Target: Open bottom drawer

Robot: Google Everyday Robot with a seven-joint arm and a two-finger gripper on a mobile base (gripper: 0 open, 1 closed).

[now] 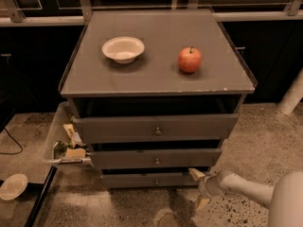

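I see my two-finger gripper (198,188), fingers spread, beside the right end of the slim grey flat-fronted bottom drawer (142,180)

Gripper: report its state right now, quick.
White two-finger gripper: open, fingers spread with nothing between them, low by the right end of the slim grey bottom drawer front.

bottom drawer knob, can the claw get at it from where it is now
Probably yes. The claw sits low at the right end of the bottom drawer, fingers apart, with nothing between it and the knob; it must shift toward the front's middle.
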